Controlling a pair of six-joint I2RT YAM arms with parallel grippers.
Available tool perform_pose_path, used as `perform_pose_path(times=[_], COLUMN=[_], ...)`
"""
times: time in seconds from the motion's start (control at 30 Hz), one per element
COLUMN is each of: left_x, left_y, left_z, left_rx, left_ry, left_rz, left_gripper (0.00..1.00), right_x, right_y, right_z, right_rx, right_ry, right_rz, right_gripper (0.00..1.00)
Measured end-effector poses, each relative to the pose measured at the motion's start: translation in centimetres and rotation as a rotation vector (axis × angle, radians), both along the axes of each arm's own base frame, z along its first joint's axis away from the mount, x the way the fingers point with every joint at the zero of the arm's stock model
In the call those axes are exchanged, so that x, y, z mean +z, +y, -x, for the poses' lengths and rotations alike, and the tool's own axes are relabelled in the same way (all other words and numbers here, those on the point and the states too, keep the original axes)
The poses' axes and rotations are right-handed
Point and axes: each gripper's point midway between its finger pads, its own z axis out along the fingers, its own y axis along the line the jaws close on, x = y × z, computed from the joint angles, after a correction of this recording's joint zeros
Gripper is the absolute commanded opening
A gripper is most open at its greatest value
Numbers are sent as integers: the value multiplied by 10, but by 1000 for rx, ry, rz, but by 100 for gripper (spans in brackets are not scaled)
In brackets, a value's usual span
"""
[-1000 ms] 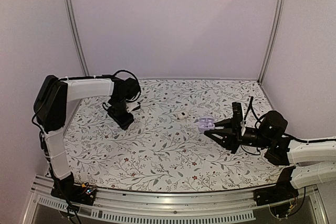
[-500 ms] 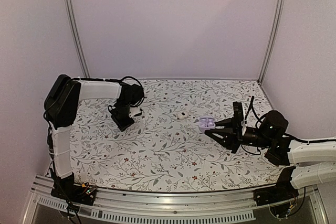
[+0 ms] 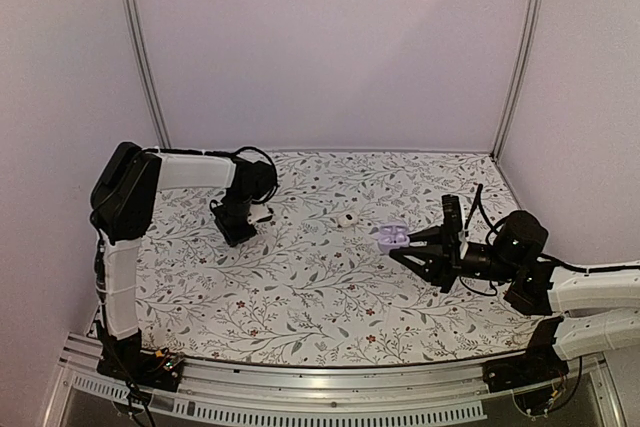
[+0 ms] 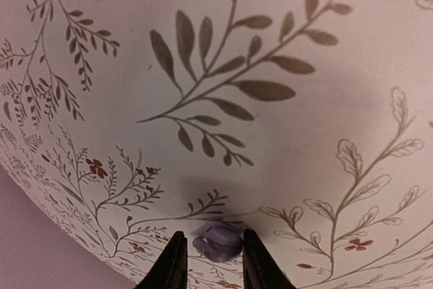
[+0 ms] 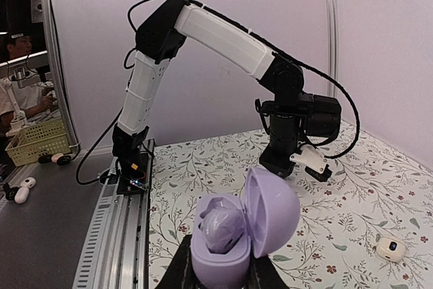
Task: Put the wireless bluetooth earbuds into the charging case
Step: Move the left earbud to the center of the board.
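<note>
In the left wrist view a small purple earbud (image 4: 218, 243) lies on the floral tablecloth. My left gripper (image 4: 213, 236) is closed narrowly round it, fingertips down at the cloth. In the top view the left gripper (image 3: 236, 232) points down at the left-centre of the table; the earbud is hidden there. My right gripper (image 5: 218, 272) is shut on the base of an open purple charging case (image 5: 216, 262). Its lid (image 5: 274, 211) is swung back and one purple earbud (image 5: 223, 225) sits inside. The case (image 3: 392, 237) is held well above the table at right-centre.
A small white rounded case (image 3: 346, 219) lies between the two grippers; it also shows in the right wrist view (image 5: 391, 247). The left arm (image 5: 291, 133) stands across from the purple case. Walls close in the table at the back and sides.
My left arm's upper links have swung right while its gripper stayed at about the same spot on the cloth. The right arm and the purple case have not moved.
</note>
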Motion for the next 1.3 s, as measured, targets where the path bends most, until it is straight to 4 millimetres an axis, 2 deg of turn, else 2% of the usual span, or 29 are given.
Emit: perform_pose_path(times=[0.4, 0.63, 0.73, 0.9, 1.1, 1.3], left_x=[-2, -2, -1, 0, 1, 12], left_y=[-3, -15, -30, -70, -128, -162], left_z=[-2, -2, 0, 16, 57, 97], left_rx=[0, 4, 3, -27, -57, -31], left_ry=[18, 35, 51, 98, 197, 287], left_rz=[24, 85, 146, 260, 405, 527], left_gripper=[15, 14, 13, 15, 17, 15], right_x=[-4, -4, -4, -4, 4, 9], right_y=[0, 0, 0, 0, -3, -5], right_z=[0, 0, 0, 0, 1, 1], right_rx=[-1, -1, -1, -1, -7, -18], right_ry=[6, 6, 6, 6, -10, -19], right_rz=[15, 17, 17, 16, -3, -15], right_gripper=[0, 0, 0, 0, 0, 0])
